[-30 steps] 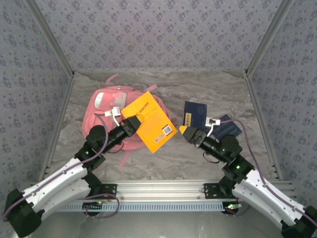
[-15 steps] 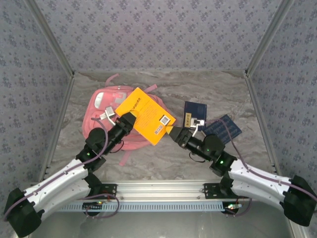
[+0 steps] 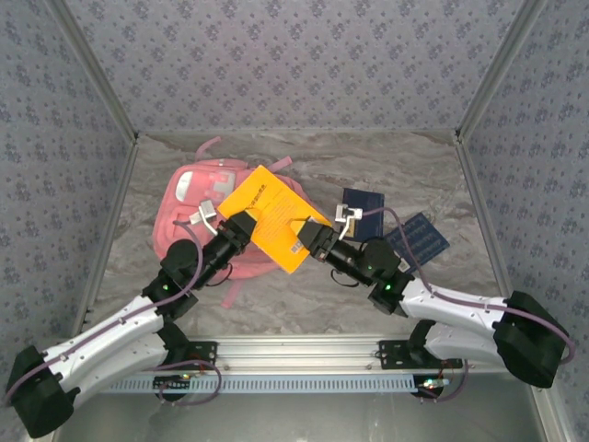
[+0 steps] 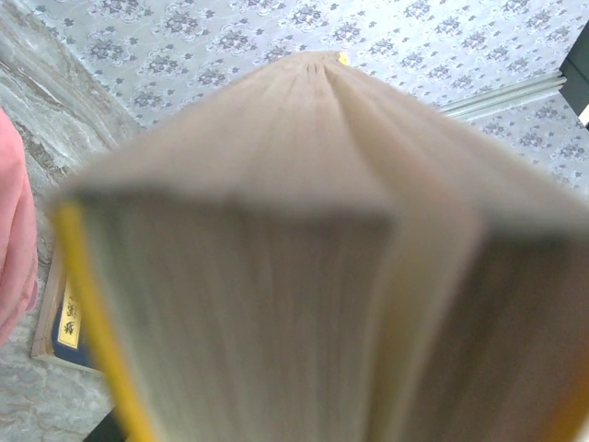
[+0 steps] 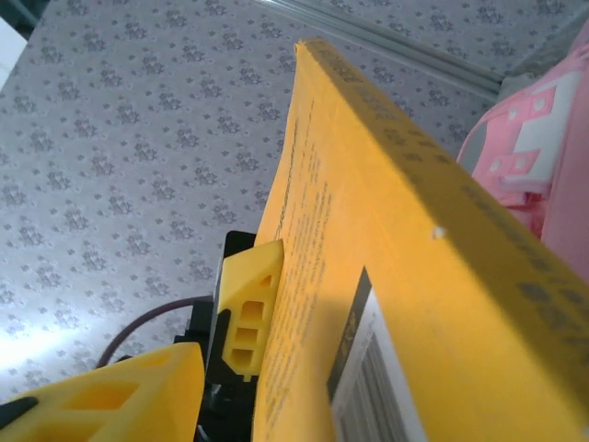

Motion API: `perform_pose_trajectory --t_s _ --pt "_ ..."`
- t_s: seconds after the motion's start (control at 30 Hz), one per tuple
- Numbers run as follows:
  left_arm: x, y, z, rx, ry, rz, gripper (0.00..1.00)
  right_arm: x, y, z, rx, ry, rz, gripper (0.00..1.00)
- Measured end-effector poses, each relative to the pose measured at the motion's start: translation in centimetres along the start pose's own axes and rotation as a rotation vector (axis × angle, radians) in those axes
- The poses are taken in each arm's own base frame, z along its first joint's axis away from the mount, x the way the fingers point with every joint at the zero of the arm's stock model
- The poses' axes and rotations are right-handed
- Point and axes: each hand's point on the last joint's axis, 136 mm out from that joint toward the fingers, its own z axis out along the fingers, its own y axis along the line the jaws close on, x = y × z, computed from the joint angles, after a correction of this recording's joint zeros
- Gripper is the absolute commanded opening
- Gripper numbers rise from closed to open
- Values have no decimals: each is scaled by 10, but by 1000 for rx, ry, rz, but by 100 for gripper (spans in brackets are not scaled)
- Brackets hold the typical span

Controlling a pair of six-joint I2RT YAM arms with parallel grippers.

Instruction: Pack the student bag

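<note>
Two pincers now meet at the yellow book (image 3: 271, 216). A second ago the right pincer (image 3: 313, 238) hung wide open near the blue book (image 3: 363, 201), just short of the yellow one. Now it has moved in to the yellow book's near right corner, and its jaws are drawing in. The right wrist view shows the cover beside one of its fingers (image 5: 101, 396), but I cannot tell whether it grips yet.

The left pincer (image 3: 241, 227) stays nearly closed, clamped on the book's left edge. It holds the book raised and tilted, partly over the pink bag (image 3: 189, 207). The bag lies flat at the table's (image 3: 386, 166) left rear.

This is probably a two-handed steadying or a handover before the book goes in, and nothing is packed so far.
</note>
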Motion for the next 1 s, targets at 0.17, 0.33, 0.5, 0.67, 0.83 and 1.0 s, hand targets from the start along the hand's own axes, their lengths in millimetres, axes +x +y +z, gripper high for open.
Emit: perform_pose_trajectory --t_s 0.17,0.33,0.5,0.67,0.83,1.0 --pt "1 -2 -2 5 -2 -7 0 3 -2 -1 24 -9 -12 0" --pt "5 3 -3 -20 13 5 35 3 -1 -7 50 -11 -15 0" --pt "2 16 -8 -142 21 103 66 -12 -4 -33 146 -54 -87 0" --pt "-5 27 -4 -343 67 254 71 -41 -27 -79 337 -136 -176 0" --pt "-9 74 13 -578 181 359 74 -68 -63 -120 530 -201 -203 0" --pt "-9 132 20 -776 358 451 75 -85 -93 -145 649 -223 -165 0"
